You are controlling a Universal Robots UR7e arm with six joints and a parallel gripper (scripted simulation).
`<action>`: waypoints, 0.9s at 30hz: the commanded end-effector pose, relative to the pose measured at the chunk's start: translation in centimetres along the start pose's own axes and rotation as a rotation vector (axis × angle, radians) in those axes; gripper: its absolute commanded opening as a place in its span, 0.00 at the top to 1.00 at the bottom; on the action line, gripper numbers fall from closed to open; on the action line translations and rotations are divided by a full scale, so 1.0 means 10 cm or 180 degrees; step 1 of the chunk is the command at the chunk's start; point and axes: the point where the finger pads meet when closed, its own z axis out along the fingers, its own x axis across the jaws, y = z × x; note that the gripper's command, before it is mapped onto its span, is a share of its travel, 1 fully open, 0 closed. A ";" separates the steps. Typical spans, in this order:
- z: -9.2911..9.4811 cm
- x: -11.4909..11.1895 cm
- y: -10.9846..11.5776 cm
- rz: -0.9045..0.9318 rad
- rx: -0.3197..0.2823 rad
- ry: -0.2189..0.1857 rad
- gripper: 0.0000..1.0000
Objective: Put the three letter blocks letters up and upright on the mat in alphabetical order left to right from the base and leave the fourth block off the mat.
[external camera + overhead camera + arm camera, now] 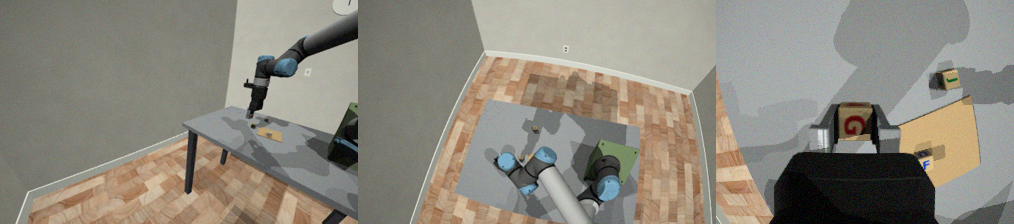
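Observation:
My gripper (855,116) is shut on a wooden block with a red G on top (855,123) and holds it a little above the grey table. In the exterior view the gripper (249,114) hangs just left of the tan mat (272,136). The mat also shows at the right of the wrist view (942,141). A block with a blue letter (925,157) lies on it near its middle. A block with a green mark (948,80) lies on the table just off the mat's corner. A fourth block (535,128) lies farther off on the table.
The green robot base (614,157) stands at the table's right. In the overhead view the arm (551,178) hides most of the mat. The table's left edge (208,133) is close to the gripper.

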 end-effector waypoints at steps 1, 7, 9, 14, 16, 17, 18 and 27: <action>-0.01 0.12 0.01 -0.0445 0.0004 0.0007 0.51; -0.01 0.24 0.03 -0.0869 0.0003 0.0012 0.51; -0.01 0.30 0.05 -0.1099 0.0002 0.0014 0.51; -0.01 0.42 0.09 -0.1575 0.0000 0.0015 0.51; -0.01 0.47 0.11 -0.1766 -0.0001 0.0016 0.51; -0.01 0.49 0.12 -0.1863 -0.0002 0.0015 0.51; -0.01 0.52 0.14 -0.1959 -0.0002 0.0015 0.51; -0.01 0.70 0.24 -0.2702 -0.0006 0.0010 0.51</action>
